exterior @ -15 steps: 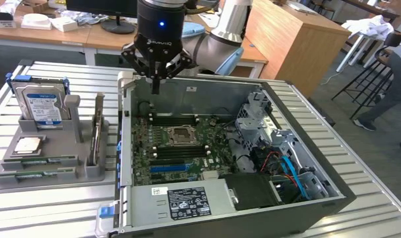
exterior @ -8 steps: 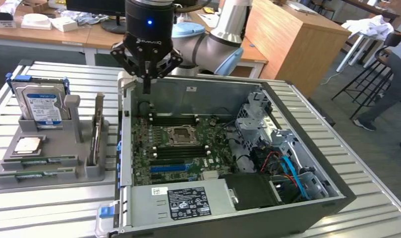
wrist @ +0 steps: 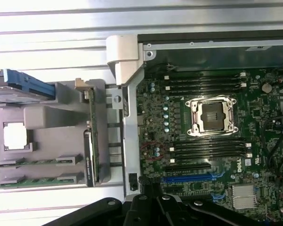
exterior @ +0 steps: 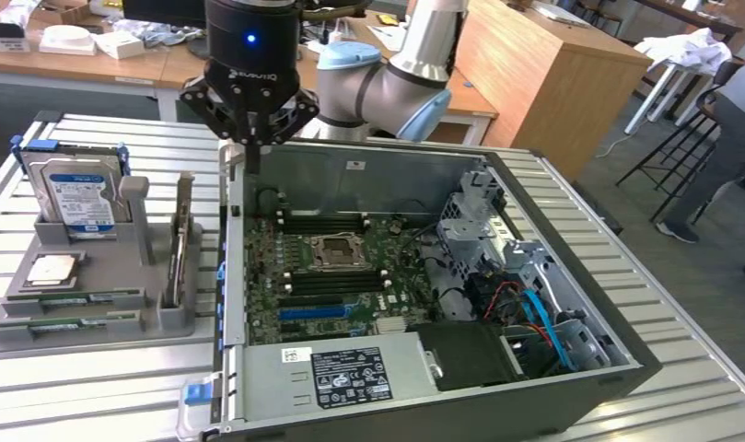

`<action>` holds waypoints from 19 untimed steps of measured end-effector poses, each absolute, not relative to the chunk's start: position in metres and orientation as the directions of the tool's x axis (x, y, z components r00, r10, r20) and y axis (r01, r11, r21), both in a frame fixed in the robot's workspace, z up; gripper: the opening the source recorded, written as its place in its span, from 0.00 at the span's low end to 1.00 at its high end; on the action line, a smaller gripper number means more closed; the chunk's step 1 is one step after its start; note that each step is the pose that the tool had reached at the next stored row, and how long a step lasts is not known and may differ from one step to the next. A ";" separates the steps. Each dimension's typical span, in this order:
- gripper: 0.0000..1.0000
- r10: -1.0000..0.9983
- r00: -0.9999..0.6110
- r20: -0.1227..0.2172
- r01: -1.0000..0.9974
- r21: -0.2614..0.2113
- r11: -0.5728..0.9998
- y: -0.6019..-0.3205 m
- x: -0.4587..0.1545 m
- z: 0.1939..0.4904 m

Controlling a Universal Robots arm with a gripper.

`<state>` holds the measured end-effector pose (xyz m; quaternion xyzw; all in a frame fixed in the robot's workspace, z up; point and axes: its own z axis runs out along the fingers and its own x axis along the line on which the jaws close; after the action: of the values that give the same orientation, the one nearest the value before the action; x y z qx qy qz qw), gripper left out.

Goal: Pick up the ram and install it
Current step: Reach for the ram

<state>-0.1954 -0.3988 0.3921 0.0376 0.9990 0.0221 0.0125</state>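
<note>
Two ram sticks (exterior: 71, 297) (in the tray (exterior: 102, 272)) lie well apart from the closed hand (exterior: 251, 158).

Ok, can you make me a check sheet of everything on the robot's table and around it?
Surface: ribbed metal table carrying a grey holder and an open computer case.
Job's things: ram stick and second ram stick stand on edge in the holder; the motherboard's ram slots look empty.
Clutter: hard drive, CPU chip and expansion card in the same holder.
Gripper: gripper shut, holding nothing, above the case's far corner beside the holder.
Cables: blue cable and red cable inside the case.
Surroundings: wooden desks; a person at the exterior view's right.
</note>
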 end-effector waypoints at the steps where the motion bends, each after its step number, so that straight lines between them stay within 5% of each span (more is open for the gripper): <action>1: 0.10 0.076 -0.997 -0.023 0.075 0.045 0.996 -0.399 -0.198 0.392; 19: 0.10 0.076 -0.997 -0.023 0.075 0.045 0.996 -0.399 -0.254 0.391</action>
<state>-0.2538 -0.3987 0.3906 0.0376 0.9990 0.0221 0.0125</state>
